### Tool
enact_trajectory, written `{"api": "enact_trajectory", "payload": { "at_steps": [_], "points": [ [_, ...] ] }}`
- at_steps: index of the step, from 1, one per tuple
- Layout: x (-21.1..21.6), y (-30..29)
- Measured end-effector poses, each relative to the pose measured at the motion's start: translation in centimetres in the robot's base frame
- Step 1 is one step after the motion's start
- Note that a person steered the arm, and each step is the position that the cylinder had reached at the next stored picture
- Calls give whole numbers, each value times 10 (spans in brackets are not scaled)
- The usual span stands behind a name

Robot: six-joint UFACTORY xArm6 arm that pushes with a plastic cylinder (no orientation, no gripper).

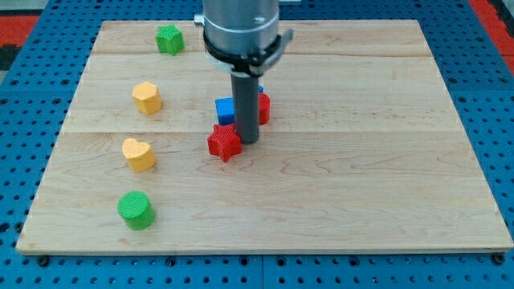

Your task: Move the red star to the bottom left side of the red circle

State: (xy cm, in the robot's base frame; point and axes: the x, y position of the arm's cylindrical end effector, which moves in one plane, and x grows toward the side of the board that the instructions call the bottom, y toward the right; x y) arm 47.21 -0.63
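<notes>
The red star [224, 144] lies near the board's middle. My tip [248, 142] is down on the board right at the star's right side, touching or nearly touching it. The red circle [263, 107] sits just above and to the right of the star, mostly hidden behind my rod. A blue cube [226, 110] stands directly above the star, to the left of the rod. The star is below and to the left of the red circle.
A green star [169, 38] lies at the top left. A yellow hexagon [147, 97] and a yellow heart [138, 153] are on the left side. A green cylinder [136, 209] is at the bottom left. The wooden board [361, 177] rests on a blue pegboard.
</notes>
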Motion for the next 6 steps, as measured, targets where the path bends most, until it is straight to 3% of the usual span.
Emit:
{"api": "enact_trajectory", "payload": {
  "at_steps": [1, 3, 5, 6],
  "points": [
    [50, 39],
    [33, -71],
    [-10, -39],
    [-4, -40]
  ]
}}
